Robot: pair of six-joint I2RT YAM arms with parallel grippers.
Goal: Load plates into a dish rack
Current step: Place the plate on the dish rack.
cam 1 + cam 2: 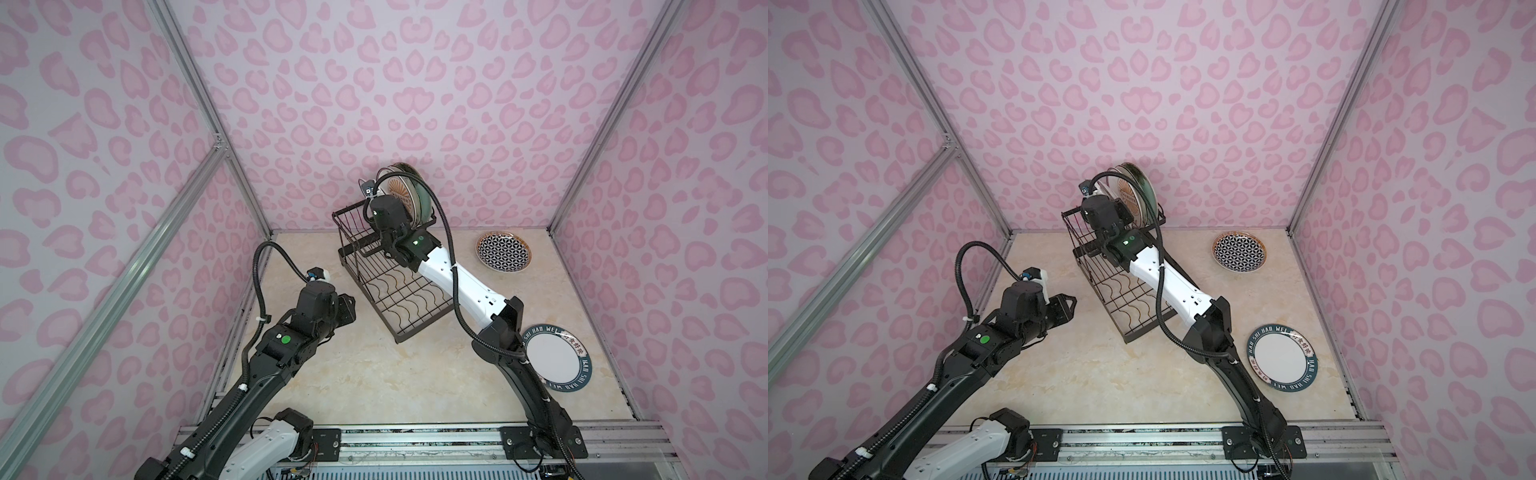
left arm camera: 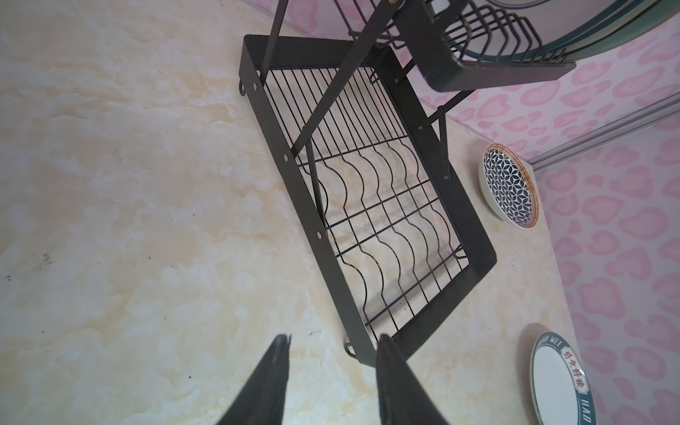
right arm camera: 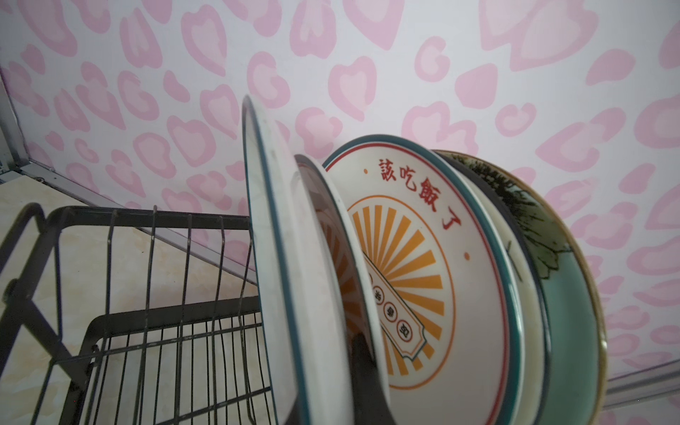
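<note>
Pale lilac walls blotched with pink hearts and framed in aluminium posts close in a cream marbled table. A black wire two-tier dish rack stands at the middle of the far edge, its wavy-wired lower tray running slantwise toward the table's centre. The right claw is up at the raised upper basket. It is clenched tight on the lower rim of a white round plate with a thin teal edge, which stands on edge. Both dark fingers show, one on each side of the plate. Beside that plate in the basket, a cream plate with an orange sunburst and red lettering and a dark green glazed plate stand upright. The left claw hangs released, fingers partly spread, above the table near the rack's near corner. A black-and-white geometric plate lies flat by the far right corner. A white plate with a teal lettered rim lies flat at the right edge.
</note>
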